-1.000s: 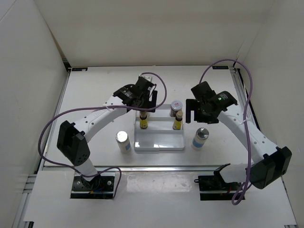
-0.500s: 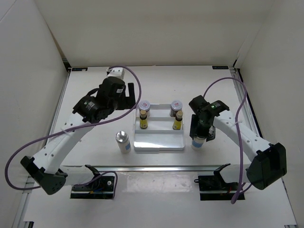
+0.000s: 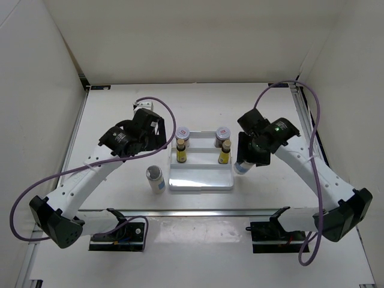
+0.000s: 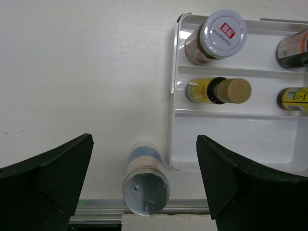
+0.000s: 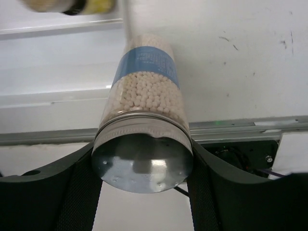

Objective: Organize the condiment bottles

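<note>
Two silver-topped bottles are outside the tray (image 3: 201,184). The right gripper (image 5: 142,168) is pinching the right bottle (image 5: 144,91) at its cap, just beside the tray's right edge. I'm judging it light and rigid but slippery there, so the labelled body looks surer. The left gripper (image 4: 144,159) is hanging spread above the left bottle (image 4: 146,190).

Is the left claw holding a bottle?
No, the left claw gapes wide open, and the silver-topped bottle below it stands free on the table beside the white tray.
</note>
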### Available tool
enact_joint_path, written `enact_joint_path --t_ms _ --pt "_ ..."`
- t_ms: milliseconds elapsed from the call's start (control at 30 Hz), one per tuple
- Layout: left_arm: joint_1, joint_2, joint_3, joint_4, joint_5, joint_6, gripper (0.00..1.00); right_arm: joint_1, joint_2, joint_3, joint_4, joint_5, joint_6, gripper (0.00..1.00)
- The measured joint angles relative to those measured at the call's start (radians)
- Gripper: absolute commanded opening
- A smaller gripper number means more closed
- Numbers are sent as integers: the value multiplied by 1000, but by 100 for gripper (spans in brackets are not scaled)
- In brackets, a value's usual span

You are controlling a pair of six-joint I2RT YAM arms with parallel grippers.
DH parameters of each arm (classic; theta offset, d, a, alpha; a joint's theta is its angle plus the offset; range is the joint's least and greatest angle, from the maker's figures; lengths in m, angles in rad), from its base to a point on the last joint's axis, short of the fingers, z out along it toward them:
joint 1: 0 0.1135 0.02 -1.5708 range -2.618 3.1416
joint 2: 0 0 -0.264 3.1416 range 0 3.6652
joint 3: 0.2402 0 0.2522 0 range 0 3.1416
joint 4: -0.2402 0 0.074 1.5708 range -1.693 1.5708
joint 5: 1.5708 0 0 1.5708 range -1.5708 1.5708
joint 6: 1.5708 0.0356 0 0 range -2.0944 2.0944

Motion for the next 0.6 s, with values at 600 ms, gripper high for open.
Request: enact_joint_path --t_ms 600 --pt "0 -77 -40 -1 -57 -43 100 238 86 57 5 13 43 0"
